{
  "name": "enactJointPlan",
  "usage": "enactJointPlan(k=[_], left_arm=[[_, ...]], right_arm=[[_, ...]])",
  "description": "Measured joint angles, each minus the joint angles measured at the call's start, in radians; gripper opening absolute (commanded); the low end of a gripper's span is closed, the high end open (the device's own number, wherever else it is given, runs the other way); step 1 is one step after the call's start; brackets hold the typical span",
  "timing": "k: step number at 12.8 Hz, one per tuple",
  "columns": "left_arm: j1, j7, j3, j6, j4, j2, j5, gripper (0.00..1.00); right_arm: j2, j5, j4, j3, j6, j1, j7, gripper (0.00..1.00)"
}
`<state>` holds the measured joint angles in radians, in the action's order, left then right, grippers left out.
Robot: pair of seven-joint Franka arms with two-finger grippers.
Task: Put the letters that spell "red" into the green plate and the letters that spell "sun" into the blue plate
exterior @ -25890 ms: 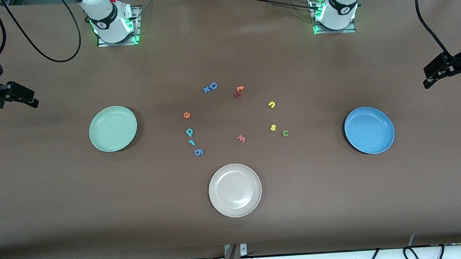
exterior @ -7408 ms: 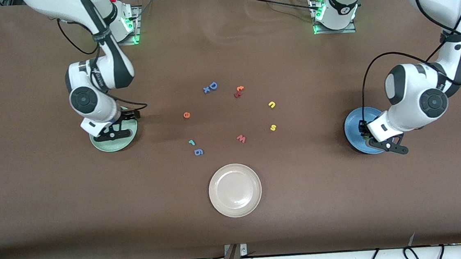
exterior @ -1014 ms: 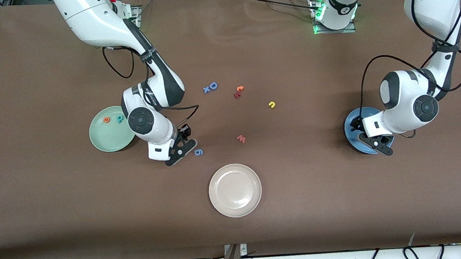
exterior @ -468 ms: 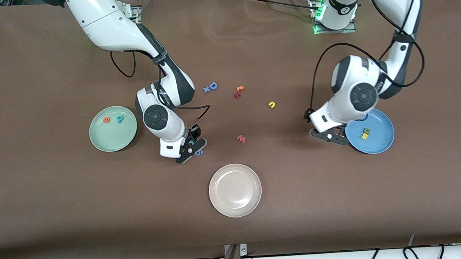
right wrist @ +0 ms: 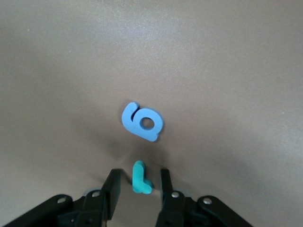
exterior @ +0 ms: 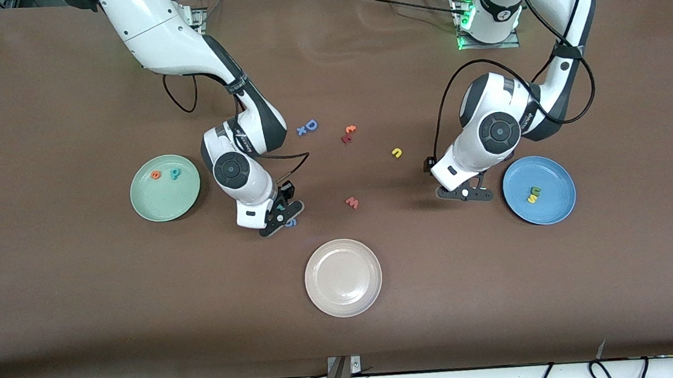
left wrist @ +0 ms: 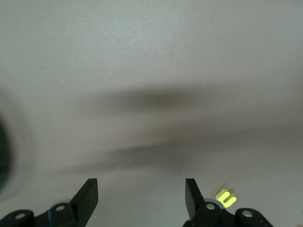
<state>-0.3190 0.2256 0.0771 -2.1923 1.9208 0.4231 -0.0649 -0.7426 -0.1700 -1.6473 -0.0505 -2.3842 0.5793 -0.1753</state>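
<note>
The green plate (exterior: pixel 163 204) holds the orange e (exterior: pixel 156 175) and the teal d (exterior: pixel 175 173). In the blue plate (exterior: pixel 551 208) lie the green u (exterior: pixel 535 191) and the yellow s (exterior: pixel 531 199). The yellow n (exterior: pixel 396 153) rests on the table near the middle and also shows in the left wrist view, n (left wrist: pixel 226 197). My right gripper (exterior: pixel 278 213) is down at the table, open, its fingers straddling the teal r (right wrist: pixel 141 179) with a gap on each side. My left gripper (exterior: pixel 465 194) hangs open and empty over bare table beside the blue plate.
The blue g (right wrist: pixel 143 122) lies just past the teal r, close to the right gripper. A red w (exterior: pixel 352 203) sits mid-table. A beige-white plate (exterior: pixel 345 299) stands nearer the front camera. A blue D with an x (exterior: pixel 307 127) and an orange-and-red pair (exterior: pixel 348 133) lie farther back.
My left gripper has left the blue plate and moved toward mid-table, uncovering the s and u. My right gripper has shifted over the teal r and its jaws have narrowed.
</note>
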Motion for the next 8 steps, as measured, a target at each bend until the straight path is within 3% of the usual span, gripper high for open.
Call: enactJointPlan(k=[1, 4, 8], left_arm=[[-0.01, 0.001, 0.0, 0.0, 0.0, 0.0, 0.0, 0.84], [-0.086, -0.002, 0.005, 0.0, 0.0, 0.0, 0.087, 0.85], [-0.135, -0.041, 0.073, -0.012, -0.001, -0.009, 0.201, 0.9]], right_arm=[[0.0, 0.0, 0.0, -0.001, 0.0, 0.0, 0.0, 0.08], [0.001, 0.0, 0.001, -0.002, 0.0, -0.001, 0.001, 0.02], [0.002, 0.0, 0.001, -0.005, 0.0, -0.002, 0.001, 0.02]])
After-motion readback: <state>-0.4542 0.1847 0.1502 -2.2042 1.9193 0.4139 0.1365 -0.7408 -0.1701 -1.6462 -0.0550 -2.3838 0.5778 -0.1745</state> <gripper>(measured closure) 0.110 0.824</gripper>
